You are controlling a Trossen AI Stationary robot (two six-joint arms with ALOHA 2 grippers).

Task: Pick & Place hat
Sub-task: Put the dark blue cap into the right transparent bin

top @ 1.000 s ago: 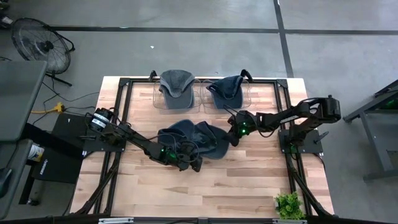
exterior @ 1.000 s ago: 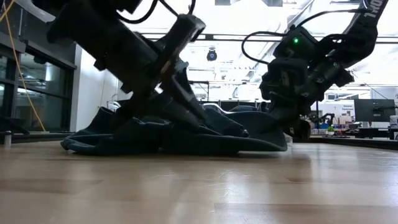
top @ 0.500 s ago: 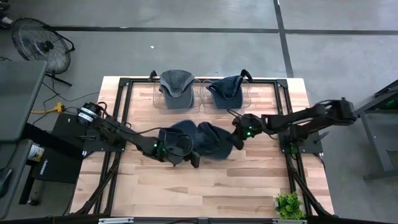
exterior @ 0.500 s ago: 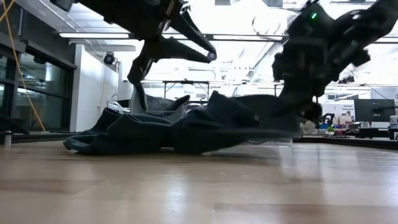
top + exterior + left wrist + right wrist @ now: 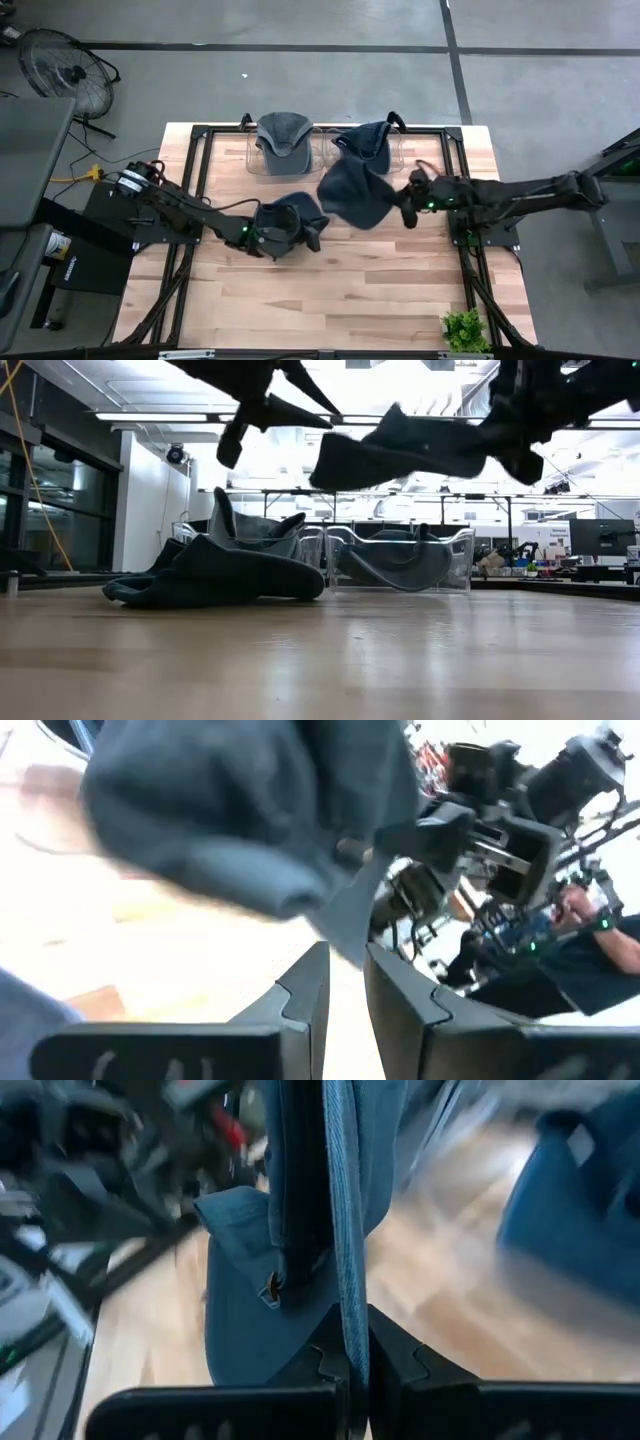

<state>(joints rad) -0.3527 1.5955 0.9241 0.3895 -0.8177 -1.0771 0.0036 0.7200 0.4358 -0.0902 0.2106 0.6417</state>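
The right gripper [image 5: 404, 208] is carrying 1 blue hat [image 5: 355, 190], clamped by its edge, in the air near the clear bins [image 5: 325, 150] at the table's back. The left gripper [image 5: 313, 238], fingers slightly parted and grasping nothing, is hovering over the hat left on the table [image 5: 285, 222]. Next it probably needs lowering into a bin.

we're looking straight down, right gripper [image 5: 408, 212] clamped on a dark blue hat [image 5: 355, 190] lifted over the table [image 5: 400, 290], left gripper [image 5: 312, 238] by another hat [image 5: 280, 224], two clear bins [image 5: 250, 160] holding hats, small plant [image 5: 466, 330] at the corner
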